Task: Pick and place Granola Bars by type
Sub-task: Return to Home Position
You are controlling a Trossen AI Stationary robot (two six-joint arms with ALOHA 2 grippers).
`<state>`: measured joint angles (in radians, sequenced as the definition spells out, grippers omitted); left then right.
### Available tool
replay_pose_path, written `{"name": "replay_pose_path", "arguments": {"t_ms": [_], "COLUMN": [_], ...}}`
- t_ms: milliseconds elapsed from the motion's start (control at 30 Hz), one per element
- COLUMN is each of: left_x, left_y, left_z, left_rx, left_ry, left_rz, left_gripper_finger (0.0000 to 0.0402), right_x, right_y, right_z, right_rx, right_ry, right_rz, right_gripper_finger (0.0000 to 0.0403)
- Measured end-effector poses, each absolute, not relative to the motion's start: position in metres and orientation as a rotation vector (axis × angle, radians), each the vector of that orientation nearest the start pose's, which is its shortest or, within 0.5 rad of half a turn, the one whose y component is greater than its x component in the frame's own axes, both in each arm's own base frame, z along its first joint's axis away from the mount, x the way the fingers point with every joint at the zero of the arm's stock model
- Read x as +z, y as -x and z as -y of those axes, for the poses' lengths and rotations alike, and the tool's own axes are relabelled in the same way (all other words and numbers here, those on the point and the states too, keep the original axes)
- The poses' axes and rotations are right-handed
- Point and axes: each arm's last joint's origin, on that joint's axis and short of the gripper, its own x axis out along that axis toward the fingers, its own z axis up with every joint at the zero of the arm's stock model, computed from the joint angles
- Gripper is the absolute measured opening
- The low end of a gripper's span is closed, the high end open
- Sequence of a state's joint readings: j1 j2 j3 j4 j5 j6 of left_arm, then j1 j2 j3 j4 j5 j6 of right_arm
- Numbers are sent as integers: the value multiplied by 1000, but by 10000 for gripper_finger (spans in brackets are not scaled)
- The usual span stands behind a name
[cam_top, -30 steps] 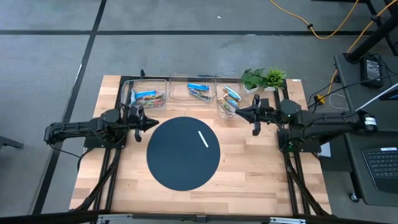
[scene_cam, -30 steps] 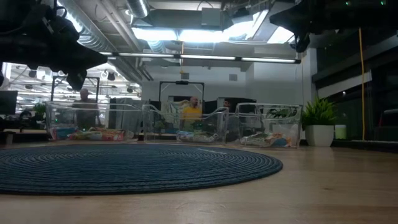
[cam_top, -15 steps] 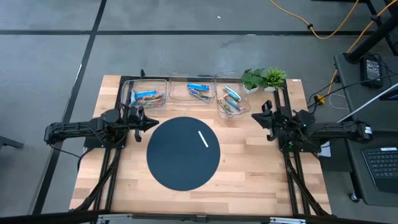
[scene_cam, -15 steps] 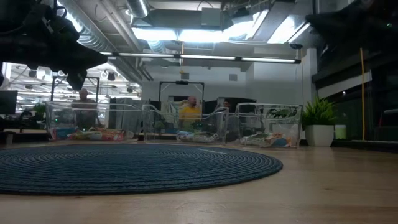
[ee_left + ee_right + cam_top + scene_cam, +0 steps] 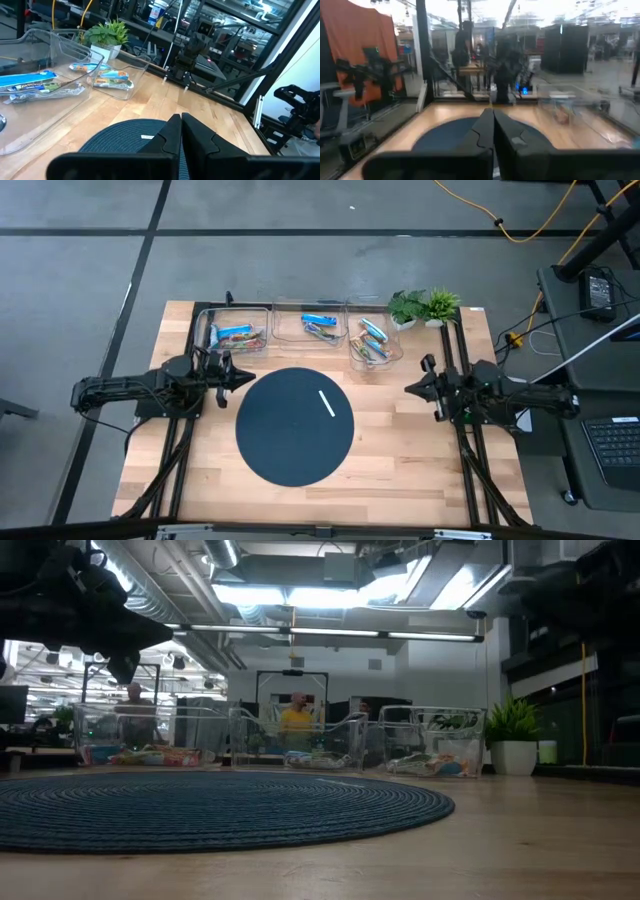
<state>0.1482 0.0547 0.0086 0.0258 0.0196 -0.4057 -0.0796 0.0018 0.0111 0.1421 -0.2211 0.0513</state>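
Left end effector (image 5: pixel 243 376) and right end effector (image 5: pixel 410 387) are each pressed together; between them lies the dark mat (image 5: pixel 295 430), with Granola Bars (image 5: pixel 321 319) in bins (image 5: pixel 288 332) just beyond.

Granola Bars (image 5: pixel 322 318) in bins (image 5: pixel 285 336) behind mat (image 5: pixel 280 442) w/ strip (image 5: pixel 327 403).

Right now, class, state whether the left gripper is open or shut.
Shut: the left gripper holds nothing; in its wrist view its fingers meet with no gap.
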Motion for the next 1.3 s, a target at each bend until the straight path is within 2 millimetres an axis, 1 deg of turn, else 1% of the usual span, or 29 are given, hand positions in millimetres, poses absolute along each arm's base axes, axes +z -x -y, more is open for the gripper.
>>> {"name": "replay_pose_path", "arguments": {"t_ms": [100, 233, 500, 767, 1300], "left_x": [165, 165, 165, 165, 165], "left_y": [-100, -100, -100, -100, -100], "left_z": [-14, -14, -14, -14, -14], "left_rx": [132, 131, 131, 131, 131], "left_ry": [407, 407, 407, 407, 407], "left_rz": [6, 6, 6, 6, 6], "left_gripper_finger": [7, 4, 7, 6, 8], "right_x": [174, 171, 171, 171, 171], "right_y": [-97, -97, -97, -97, -97], "right_z": [2, 2, 2, 2, 2], "right_rx": [133, 133, 123, 123, 122], "right_ry": [-56, -62, 17, 14, 13], "right_rz": [82, 53, 59, 60, 59], "right_gripper_finger": [6, 6, 9, 25, 14]}}
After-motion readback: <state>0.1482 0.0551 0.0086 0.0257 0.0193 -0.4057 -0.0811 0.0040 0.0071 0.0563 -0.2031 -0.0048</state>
